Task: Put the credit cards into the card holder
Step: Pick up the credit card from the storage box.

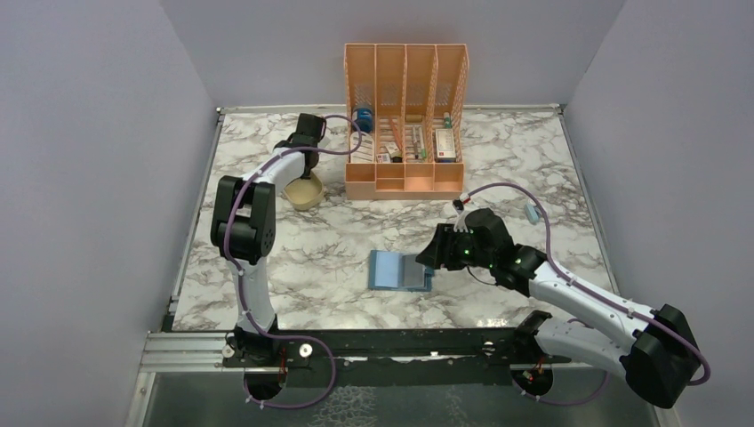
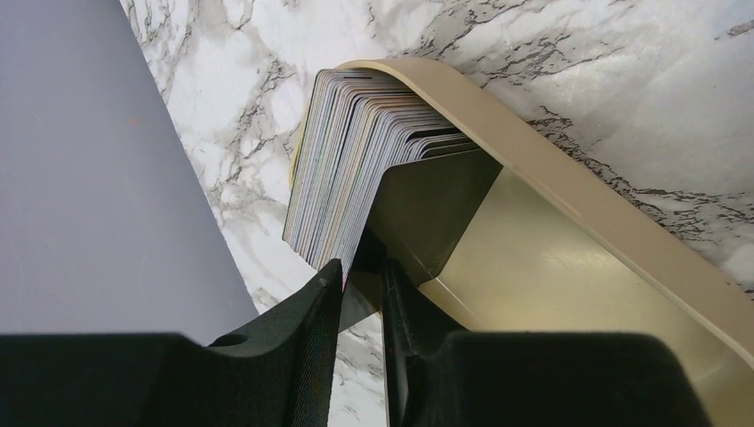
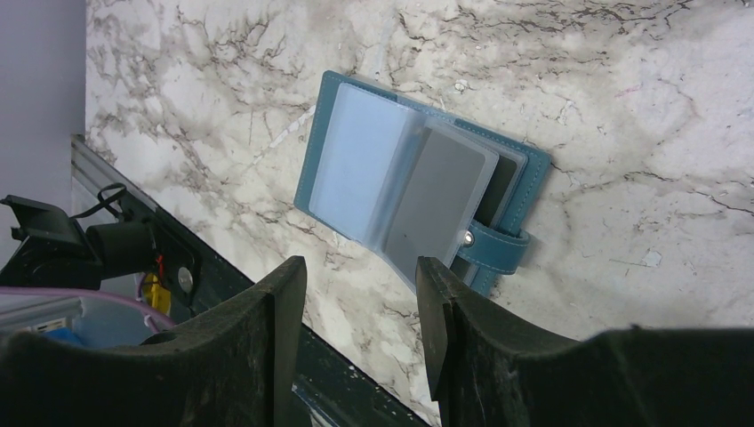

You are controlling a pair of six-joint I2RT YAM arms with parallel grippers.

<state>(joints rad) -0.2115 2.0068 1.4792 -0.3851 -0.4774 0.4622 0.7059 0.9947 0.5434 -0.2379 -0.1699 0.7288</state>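
The credit cards (image 2: 356,151) stand on edge as a thick stack in the beige tray (image 2: 569,187) at the back left of the table (image 1: 307,194). A dark card (image 2: 436,205) leans at the stack's near end. My left gripper (image 2: 360,276) reaches into the tray (image 1: 305,178), with its jaws a narrow gap apart around that card's corner. The teal card holder (image 3: 324,116) lies open in the table's middle (image 1: 400,269), clear sleeves up, a grey card (image 3: 445,196) in one. My right gripper (image 3: 360,267) hovers open and empty at its right edge (image 1: 434,256).
An orange slotted organiser (image 1: 405,116) with small items stands at the back centre, close to the right of the tray. A small pale blue item (image 1: 531,213) lies at the right. Grey walls enclose the table. A black rail (image 1: 356,342) runs along the near edge.
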